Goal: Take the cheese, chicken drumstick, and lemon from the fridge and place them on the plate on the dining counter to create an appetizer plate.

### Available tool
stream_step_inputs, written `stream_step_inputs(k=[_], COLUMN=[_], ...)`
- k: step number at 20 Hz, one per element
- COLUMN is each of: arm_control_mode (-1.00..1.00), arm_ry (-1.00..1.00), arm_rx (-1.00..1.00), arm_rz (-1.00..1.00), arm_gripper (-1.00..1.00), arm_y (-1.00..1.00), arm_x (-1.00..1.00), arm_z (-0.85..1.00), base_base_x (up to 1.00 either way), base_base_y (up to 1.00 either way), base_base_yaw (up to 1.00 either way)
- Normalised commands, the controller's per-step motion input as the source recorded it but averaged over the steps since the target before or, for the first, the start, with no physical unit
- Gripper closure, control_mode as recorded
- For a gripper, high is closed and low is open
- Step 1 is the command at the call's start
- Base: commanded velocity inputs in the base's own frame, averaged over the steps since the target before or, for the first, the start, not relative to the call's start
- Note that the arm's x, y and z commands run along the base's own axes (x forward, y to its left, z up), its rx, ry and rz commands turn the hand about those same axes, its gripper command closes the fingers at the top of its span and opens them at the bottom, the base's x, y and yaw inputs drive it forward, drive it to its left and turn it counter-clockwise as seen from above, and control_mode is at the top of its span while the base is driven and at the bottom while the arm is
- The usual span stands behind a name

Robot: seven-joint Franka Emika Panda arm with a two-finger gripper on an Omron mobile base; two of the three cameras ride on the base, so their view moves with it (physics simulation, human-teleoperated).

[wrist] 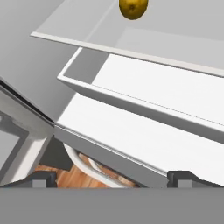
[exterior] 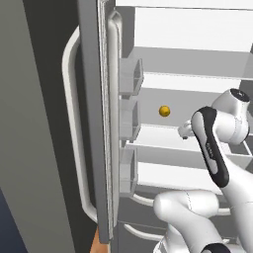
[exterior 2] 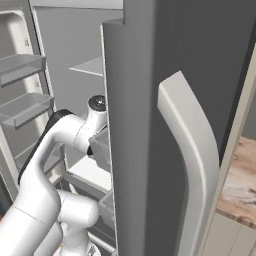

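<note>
Hand view: lemon apparently on fridge shelf.

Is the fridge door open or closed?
Open. The fridge shows its white inside and grey shelves, with the lemon sitting on a shelf and the door bins swung out to the side.

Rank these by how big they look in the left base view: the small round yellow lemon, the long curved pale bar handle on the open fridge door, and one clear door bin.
1. Long curved pale bar handle, largest, though nearest the camera.
2. Clear door bin.
3. Small round yellow lemon on a grey shelf, smallest.
</note>
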Motion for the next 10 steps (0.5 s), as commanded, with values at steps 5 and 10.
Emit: stream_step_inputs(k=[5,10], arm_control_mode=[-1.0,-1.0], arm_ry=[0.0,0.0], arm_rx=[0.0,0.0], arm_rz=[0.0,0.0], arm_gripper=[-1.0,-1.0], arm_y=[0.0,0.0], arm_x=[0.48,0.6], arm_z=[0.0,0.0], base_base_x=[0.0,0.0], base_base_y=[0.0,0.0], base_base_yaw=[0.0,0.0])
